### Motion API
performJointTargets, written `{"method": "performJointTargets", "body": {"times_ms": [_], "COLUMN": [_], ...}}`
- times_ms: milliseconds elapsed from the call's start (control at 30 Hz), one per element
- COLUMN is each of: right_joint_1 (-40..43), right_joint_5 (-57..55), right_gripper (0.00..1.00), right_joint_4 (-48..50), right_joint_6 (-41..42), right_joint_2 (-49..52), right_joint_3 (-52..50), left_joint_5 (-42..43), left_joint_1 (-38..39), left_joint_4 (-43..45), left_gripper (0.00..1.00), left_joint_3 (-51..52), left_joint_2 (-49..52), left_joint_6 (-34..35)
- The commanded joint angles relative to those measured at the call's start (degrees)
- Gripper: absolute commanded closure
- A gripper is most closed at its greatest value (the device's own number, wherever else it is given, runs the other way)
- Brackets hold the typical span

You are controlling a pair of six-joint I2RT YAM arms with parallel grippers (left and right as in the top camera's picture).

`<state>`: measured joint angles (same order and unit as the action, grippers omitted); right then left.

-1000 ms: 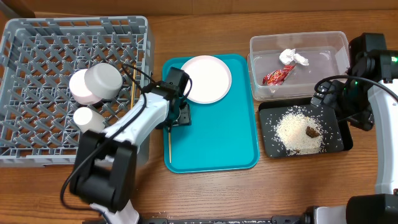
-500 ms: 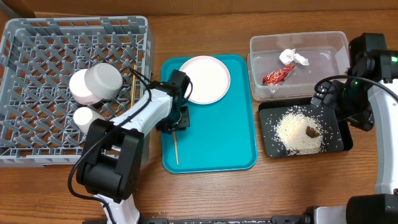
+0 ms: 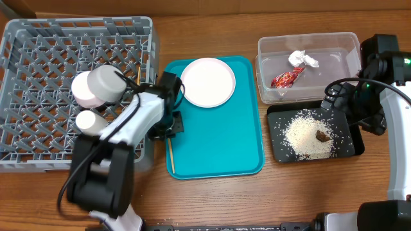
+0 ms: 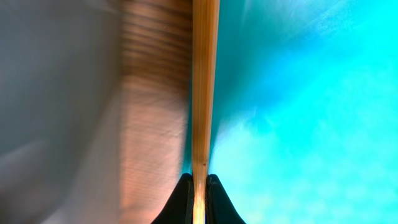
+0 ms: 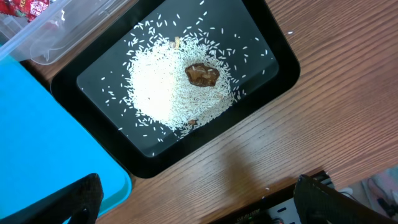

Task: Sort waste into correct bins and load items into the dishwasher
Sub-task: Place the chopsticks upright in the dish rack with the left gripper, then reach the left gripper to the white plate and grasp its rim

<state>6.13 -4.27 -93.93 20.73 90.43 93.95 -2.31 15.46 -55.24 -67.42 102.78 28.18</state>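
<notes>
My left gripper (image 4: pixel 199 193) is shut on a thin wooden chopstick (image 4: pixel 204 81) at the left rim of the teal serving tray (image 3: pixel 218 147), beside the dishwasher rack (image 3: pixel 38 51). The stick's free end (image 3: pixel 170 154) points toward the table front. In the rack lie the white bowl (image 3: pixel 104 82), the pinkish dish (image 3: pixel 81 90), the white cup (image 3: pixel 88 122) and another chopstick (image 3: pixel 137 77). The white plate (image 3: pixel 207 82) rests on the teal tray. The clear tub (image 3: pixel 340 45) holds the red wrapper (image 3: pixel 284 78) and tissue (image 3: pixel 302 59). Rice (image 5: pixel 168 87) with a brown lump (image 5: pixel 202 73) lies in the black tray (image 5: pixel 273 43). My right gripper (image 5: pixel 208 205) hangs open, holding nothing.
Bare wooden tabletop (image 3: pixel 212 199) runs along the front edge. The teal tray lies between the rack and the two bins. The right arm (image 3: pixel 379 83) stands at the far right, over the black tray's corner.
The left gripper has closed on the chopstick and shifted left toward the rack. The teal tray with the plate slid slightly left. The right arm has not moved.
</notes>
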Motion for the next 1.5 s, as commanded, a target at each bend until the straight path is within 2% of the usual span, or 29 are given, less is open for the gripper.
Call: {"method": "performJointTargets", "body": {"times_ms": [0,200,367,500,733,767,967,1033,1233,1467], "right_joint_1": [0.0,0.0,0.0,0.0,0.0,0.0,0.0,0.0,0.0,0.0], "right_joint_5": [0.1,0.1,0.1,0.5,0.5,0.5,0.5,0.5,0.5,0.5], "right_gripper": [0.0,0.0,0.0,0.0,0.0,0.0,0.0,0.0,0.0,0.0], "right_joint_4": [0.2,0.2,0.2,0.2,0.2,0.2,0.2,0.2,0.4,0.3], "right_joint_6": [-0.1,-0.1,-0.1,-0.1,-0.1,-0.1,-0.1,-0.1,-0.1,-0.1], "right_joint_2": [-0.6,-0.6,-0.6,-0.6,-0.6,-0.6,-0.6,-0.6,-0.6,-0.6], "right_joint_3": [0.6,0.6,0.6,0.6,0.6,0.6,0.6,0.6,0.6,0.6], "left_joint_5": [-3.1,-6.8,-10.5,-9.2,-4.9,-4.0,-1.4,0.7,12.0,8.9], "left_joint_1": [-0.5,-1.1,-5.6,-10.9,-15.0,-15.0,-15.0,-15.0,-11.4,2.0], "left_joint_4": [-1.4,-0.8,2.9,8.1,13.2,13.3,13.3,12.5,11.4,14.1], "left_gripper": [0.96,0.96,0.96,0.96,0.96,0.92,0.45,0.36,0.32,0.27], "left_joint_3": [-0.2,-0.3,-1.1,-1.2,-1.2,-1.2,-1.6,-3.2,-9.8,-10.2], "left_joint_2": [-10.7,-20.8,-25.7,-25.5,-19.0,-18.0,-15.2,-15.7,-18.1,-14.6], "left_joint_6": [0.1,-3.3,-12.3,-19.0,-23.2,-23.6,-23.5,-23.5,-23.6,-27.2]}}
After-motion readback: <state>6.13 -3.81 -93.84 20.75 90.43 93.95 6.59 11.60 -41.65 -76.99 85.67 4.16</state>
